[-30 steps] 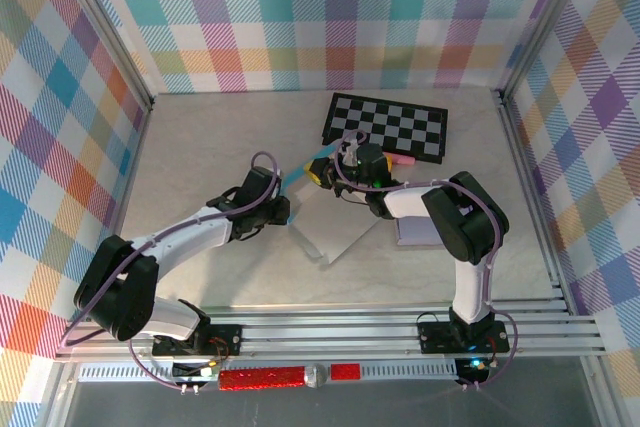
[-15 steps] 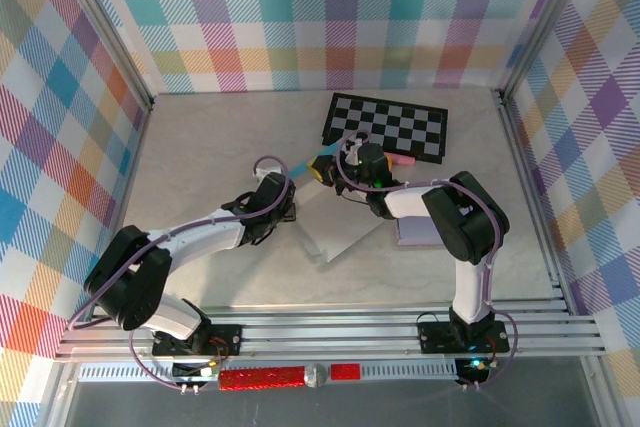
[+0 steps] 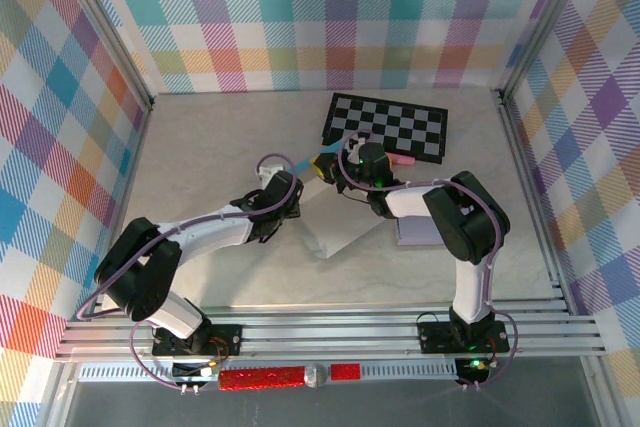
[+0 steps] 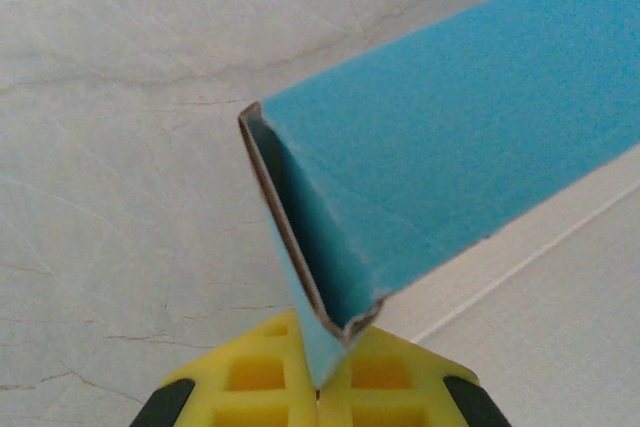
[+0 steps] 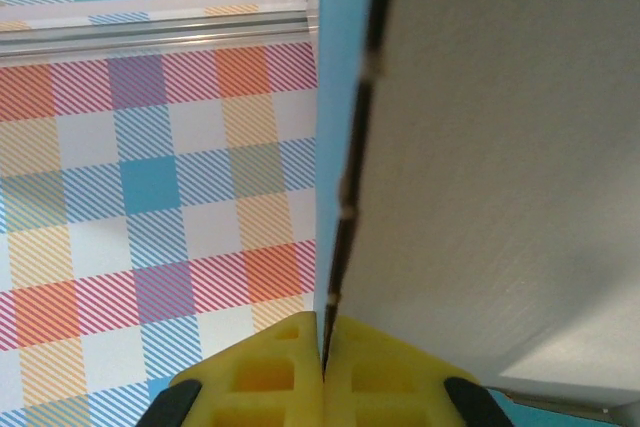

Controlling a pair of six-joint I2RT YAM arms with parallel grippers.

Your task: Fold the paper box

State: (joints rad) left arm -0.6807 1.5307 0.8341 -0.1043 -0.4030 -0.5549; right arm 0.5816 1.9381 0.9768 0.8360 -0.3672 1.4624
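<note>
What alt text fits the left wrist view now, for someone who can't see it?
The left claw, shut at the bottom edge, pinches a folded blue flap that runs toward the upper right. A pale marbled table lies behind; a white panel sits lower right.

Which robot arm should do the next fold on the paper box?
Probably left. The left tool is shut on the blue flap, already creased over, so it can press that fold on. The right tool pinches a flat edge of the paper box and can steady it.
</note>
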